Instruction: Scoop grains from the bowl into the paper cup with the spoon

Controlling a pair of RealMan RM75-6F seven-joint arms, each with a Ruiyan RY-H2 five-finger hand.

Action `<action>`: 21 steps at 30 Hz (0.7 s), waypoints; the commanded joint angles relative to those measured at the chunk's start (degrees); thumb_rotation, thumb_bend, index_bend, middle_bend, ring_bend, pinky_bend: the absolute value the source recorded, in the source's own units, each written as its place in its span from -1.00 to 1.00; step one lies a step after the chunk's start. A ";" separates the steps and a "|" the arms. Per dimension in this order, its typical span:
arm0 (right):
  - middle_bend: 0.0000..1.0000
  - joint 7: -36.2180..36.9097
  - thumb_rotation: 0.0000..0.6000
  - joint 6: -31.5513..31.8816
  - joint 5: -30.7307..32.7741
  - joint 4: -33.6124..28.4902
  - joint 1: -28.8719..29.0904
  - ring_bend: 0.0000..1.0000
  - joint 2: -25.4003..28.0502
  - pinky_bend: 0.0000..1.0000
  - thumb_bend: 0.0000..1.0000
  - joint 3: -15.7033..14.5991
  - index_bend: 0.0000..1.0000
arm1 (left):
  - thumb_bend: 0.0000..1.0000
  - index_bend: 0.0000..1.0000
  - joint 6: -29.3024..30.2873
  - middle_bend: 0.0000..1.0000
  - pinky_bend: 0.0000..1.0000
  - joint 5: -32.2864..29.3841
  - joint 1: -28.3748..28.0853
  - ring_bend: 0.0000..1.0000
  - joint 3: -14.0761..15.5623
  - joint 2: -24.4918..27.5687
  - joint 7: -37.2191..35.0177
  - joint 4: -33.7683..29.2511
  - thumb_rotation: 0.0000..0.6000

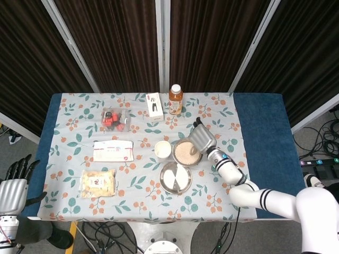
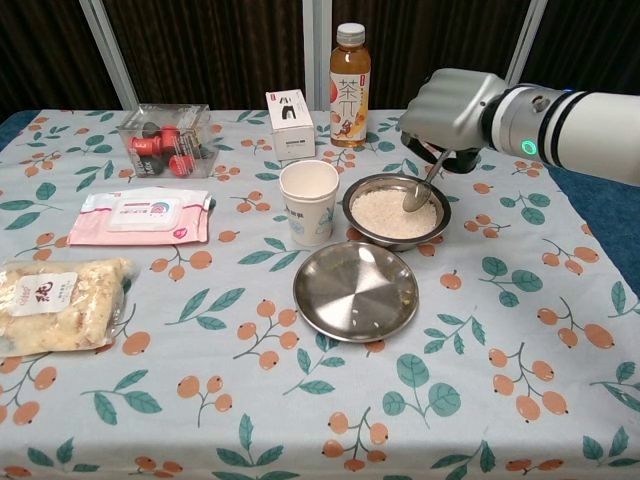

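Note:
My right hand (image 2: 452, 110) (image 1: 201, 139) hovers over the far right rim of the steel bowl of grains (image 2: 392, 213) (image 1: 185, 153) and grips the metal spoon (image 2: 421, 189). The spoon slants down, its head touching the grains at the bowl's right side. The white paper cup (image 2: 309, 201) (image 1: 162, 149) stands upright just left of the bowl. My left hand (image 1: 15, 185) hangs off the table's near left corner, fingers apart and holding nothing.
An empty steel plate (image 2: 355, 290) lies in front of the bowl. Behind stand a tea bottle (image 2: 349, 86) and a small white box (image 2: 289, 124). At the left are a clear box of red items (image 2: 164, 139), a wipes pack (image 2: 142, 216) and a snack bag (image 2: 55, 304).

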 commanded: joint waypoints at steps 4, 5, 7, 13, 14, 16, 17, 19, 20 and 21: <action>-0.03 -6.65 1.00 0.91 4.61 2.63 4.34 -0.54 -2.79 -0.65 -0.35 -2.90 0.21 | -0.88 -0.63 -0.07 -0.79 -0.81 -0.26 0.22 -0.88 0.13 -0.36 -0.87 0.93 1.00; -0.03 -7.57 1.00 1.14 5.06 2.91 4.86 -0.54 -3.04 -0.65 -0.35 -3.34 0.21 | -0.88 -0.63 -0.12 -0.79 -0.81 -0.33 0.28 -0.88 0.18 -0.49 -1.09 1.17 1.00; -0.03 -8.75 1.00 1.55 5.77 3.15 5.52 -0.54 -3.44 -0.67 -0.35 -3.91 0.21 | -0.88 -0.63 -0.15 -0.79 -0.81 -0.39 0.36 -0.88 0.24 -0.71 -1.39 1.53 1.00; -0.03 -11.00 1.00 2.91 6.24 4.03 7.08 -0.54 -5.09 -0.70 -0.35 -5.64 0.21 | -0.88 -0.63 -0.17 -0.79 -0.81 -0.44 0.45 -0.88 0.28 -1.16 -1.83 2.22 1.00; -0.03 -11.11 1.00 3.03 6.34 4.20 7.26 -0.54 -5.48 -0.71 -0.35 -5.88 0.21 | -0.88 -0.63 -0.18 -0.79 -0.82 -0.46 0.47 -0.88 0.29 -1.19 -1.87 2.30 1.00; -0.03 -11.21 1.00 3.23 6.42 4.48 7.51 -0.54 -6.06 -0.72 -0.35 -6.21 0.21 | -0.88 -0.63 -0.20 -0.79 -0.82 -0.49 0.49 -0.88 0.30 -1.23 -1.94 2.38 1.00; -0.03 -11.20 1.00 3.31 6.52 4.63 7.64 -0.54 -6.39 -0.72 -0.35 -6.38 0.21 | -0.88 -0.63 -0.21 -0.79 -0.82 -0.50 0.49 -0.88 0.30 -1.26 -1.94 2.39 1.00; -0.03 -11.15 1.00 3.57 6.46 4.94 7.82 -0.54 -6.88 -0.74 -0.35 -6.63 0.21 | -0.88 -0.63 -0.19 -0.79 -0.81 -0.48 0.51 -0.88 0.31 -1.31 -1.93 2.42 1.00; -0.03 -10.99 1.00 3.69 6.43 5.14 7.86 -0.54 -7.19 -0.74 -0.35 -6.77 0.21 | -0.88 -0.63 -0.19 -0.79 -0.81 -0.49 0.54 -0.88 0.33 -1.33 -1.94 2.44 1.00; -0.03 -10.80 1.00 3.77 6.46 5.28 7.87 -0.54 -7.41 -0.74 -0.35 -6.83 0.21 | -0.88 -0.63 -0.18 -0.79 -0.81 -0.51 0.56 -0.88 0.33 -1.35 -1.92 2.45 1.00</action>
